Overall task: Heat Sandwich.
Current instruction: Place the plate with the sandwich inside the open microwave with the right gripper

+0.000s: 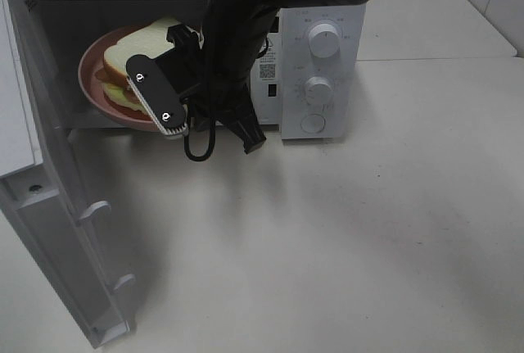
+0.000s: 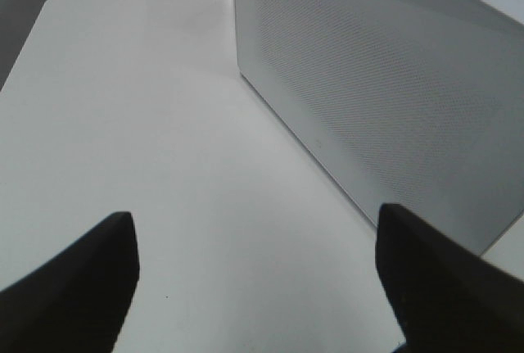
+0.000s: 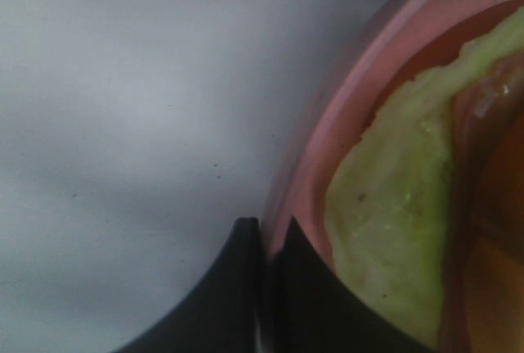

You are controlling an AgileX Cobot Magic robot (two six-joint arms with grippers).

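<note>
the sandwich (image 1: 137,43) sits on its pink plate (image 1: 88,83) inside the open microwave (image 1: 323,58), near the front of the cavity. our right gripper (image 3: 266,228) has its fingers pressed together right at the plate's rim; whether a sliver of rim is caught between them we cannot tell. the left gripper (image 2: 254,215) hangs spread wide and empty over the table (image 2: 147,124) beside the oven's wall. we judge the plate wants easing deeper, level and slow so the bread does not slide, then backing straight out clear of the door (image 1: 49,230).

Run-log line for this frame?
left gripper: open, beside white microwave | right gripper: shut, at rim of round pink plate | white-bread sandwich: on plate, in microwave | door: open
</note>
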